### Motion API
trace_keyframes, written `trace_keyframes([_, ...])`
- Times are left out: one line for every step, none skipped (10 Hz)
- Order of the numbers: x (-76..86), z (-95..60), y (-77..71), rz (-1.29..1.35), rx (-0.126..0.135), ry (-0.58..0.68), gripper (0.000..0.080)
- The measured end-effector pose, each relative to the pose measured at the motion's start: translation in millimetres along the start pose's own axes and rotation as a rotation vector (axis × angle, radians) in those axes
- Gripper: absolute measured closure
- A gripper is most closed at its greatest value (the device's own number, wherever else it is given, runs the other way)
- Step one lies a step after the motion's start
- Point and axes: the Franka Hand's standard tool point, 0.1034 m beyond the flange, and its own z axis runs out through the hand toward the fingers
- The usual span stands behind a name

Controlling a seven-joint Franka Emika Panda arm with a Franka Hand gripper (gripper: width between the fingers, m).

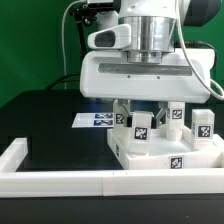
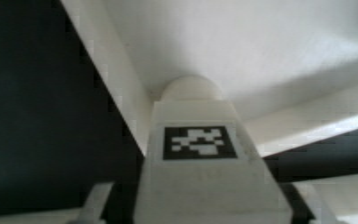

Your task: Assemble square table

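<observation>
Up close in the wrist view, a white leg block (image 2: pixel 194 160) fills the middle of the shot, its black-and-white tag facing the camera. The fingers (image 2: pixel 190 205) sit on either side of its near end, clamped on it, with only the grey tips (image 2: pixel 91 205) showing at the picture's edge. Beyond the leg you get the pale underside or face of a white part, blurry, and black table on one side.

From the exterior view, the fingers (image 1: pixel 128 112) are down among the parts, visible below the big white hand housing of the arm (image 1: pixel 150 70). The held leg (image 1: pixel 141 128) stands upright with its tag toward the camera, sitting on or just above the square slab (image 1: pixel 165 152), can't tell if it's touching. The slab lies flat on the black table (image 1: pixel 50 125), toward the exterior view's right, pushed up against the long white rail (image 1: pixel 60 182) that runs along the table's front edge. It has a tag on its front edge.

Three more leg blocks stand on the slab: one near the back by the fingers (image 1: pixel 122 117), one further along the back (image 1: pixel 176 113), one toward the exterior view's right (image 1: pixel 203 127). Behind the slab, the marker board (image 1: pixel 95 120) lies flat on the table.
</observation>
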Motion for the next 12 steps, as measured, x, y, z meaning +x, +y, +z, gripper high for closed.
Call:
trace_keyframes([0.5, 0.2, -0.1, 0.098, -0.007, -0.004, 0.0508])
trace_keyframes([1.2, 0.3, 0.0, 0.209, -0.009, -0.001, 0.0508])
trace_keyframes([1.3, 0.4, 0.3, 0.294, -0.010, 0.000, 0.0508])
trace_keyframes([1.6, 0.7, 0.7, 0.368, -0.011, 0.002, 0.0508])
trace_keyframes([1.8, 0.9, 1.0, 0.413, -0.011, 0.003, 0.0508])
trace_keyframes([1.8, 1.0, 1.2, 0.473, -0.005, 0.000, 0.0508])
trace_keyframes([1.3, 1.1, 0.4, 0.524, 0.001, -0.004, 0.0457])
trace_keyframes([1.1, 1.1, 0.0, 0.495, 0.001, -0.004, 0.0321])
trace_keyframes([1.2, 1.1, 0.2, 0.477, 0.001, -0.004, 0.0321])
trace_keyframes([1.8, 1.2, 1.7, 0.425, 0.001, -0.005, 0.0190])
trace_keyframes([2.0, 1.2, 1.8, 0.429, 0.006, -0.007, 0.0162])
trace_keyframes([2.1, 1.0, 1.7, 0.352, 0.005, -0.006, 0.0162])
